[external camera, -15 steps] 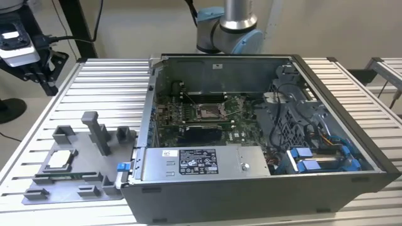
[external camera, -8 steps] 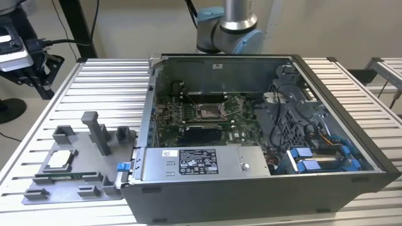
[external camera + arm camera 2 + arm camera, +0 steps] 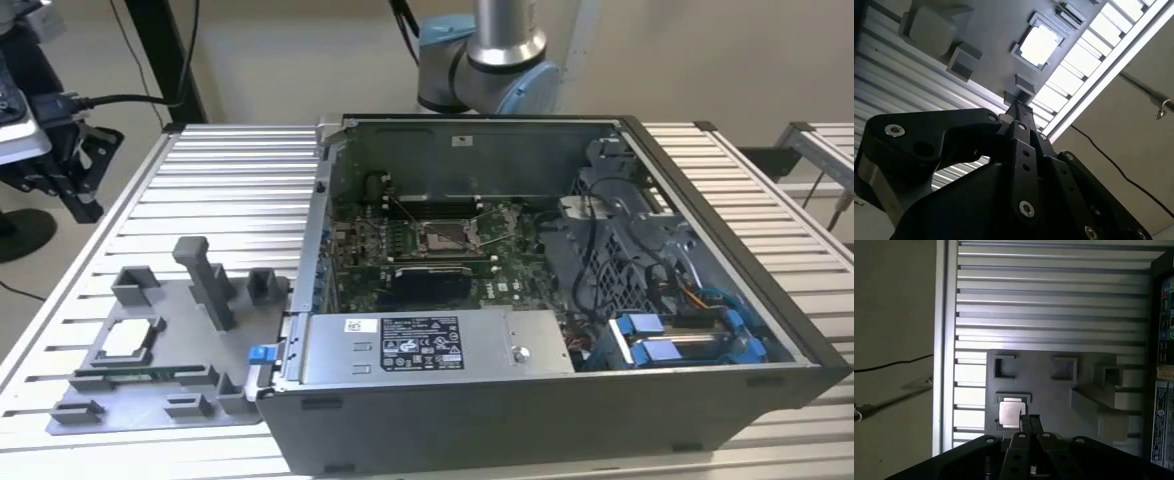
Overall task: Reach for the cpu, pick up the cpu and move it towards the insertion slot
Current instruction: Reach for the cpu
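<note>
My gripper [image 3: 1029, 420] is a black, angular linkage with bolted joints. In the first wrist view its two narrow fingertips stand pressed together with nothing between them. In the exterior view it hangs near the tabletop's left edge.

The tabletop [image 3: 227, 190] is made of ribbed silver metal slats.

The fixture [image 3: 180, 335] is a matte grey plastic plate with square recesses and upright posts; it lies at the tabletop's front-left corner.

The cpu [image 3: 123, 340] is a thin square with a flat, pale metallic face; it lies flat in a square recess near the fixture's left edge, and my fingertips are apart from it.

The memory stick [image 3: 134, 375] is long, thin and green; it lies just beside the cpu, toward the fixture's front edge.

The computer case [image 3: 534, 410] is a dark grey sheet-metal box, open on top; it stands to the exterior view's right of the fixture.

The motherboard [image 3: 507, 285] is green and lies flat inside the case. The insertion slot [image 3: 445, 237] sits on it, a square socket with a shiny metal frame and a dark centre, well apart from the cpu.

The power supply [image 3: 427, 345] is a silver box against the case's front wall.

The blue plastic parts [image 3: 681, 340] sit in the case's front-right corner.
</note>
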`<action>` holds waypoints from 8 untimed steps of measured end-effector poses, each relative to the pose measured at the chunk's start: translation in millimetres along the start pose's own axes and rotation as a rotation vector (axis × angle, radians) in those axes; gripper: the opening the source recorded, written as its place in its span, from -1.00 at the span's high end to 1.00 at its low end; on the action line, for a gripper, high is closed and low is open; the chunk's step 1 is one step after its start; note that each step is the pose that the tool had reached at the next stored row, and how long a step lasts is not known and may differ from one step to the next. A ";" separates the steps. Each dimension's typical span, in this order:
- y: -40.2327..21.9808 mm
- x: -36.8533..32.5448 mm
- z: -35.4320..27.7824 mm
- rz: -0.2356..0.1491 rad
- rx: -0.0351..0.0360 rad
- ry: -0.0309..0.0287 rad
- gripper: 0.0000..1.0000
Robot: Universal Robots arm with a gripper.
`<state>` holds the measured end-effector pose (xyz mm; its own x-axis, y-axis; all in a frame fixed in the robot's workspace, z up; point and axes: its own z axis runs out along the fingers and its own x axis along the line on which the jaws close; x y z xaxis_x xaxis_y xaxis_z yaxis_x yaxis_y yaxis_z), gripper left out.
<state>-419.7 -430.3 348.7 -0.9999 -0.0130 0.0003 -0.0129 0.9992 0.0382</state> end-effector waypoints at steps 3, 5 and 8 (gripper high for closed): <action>-3.7 2.2 0.4 0.003 0.0000 -0.0001 1.00; -6.0 3.8 0.6 0.004 0.0000 -0.0001 1.00; -10.3 4.7 0.8 0.004 0.0000 -0.0002 1.00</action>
<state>-424.3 -440.6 347.6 -1.0000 -0.0085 0.0003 -0.0085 0.9992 0.0382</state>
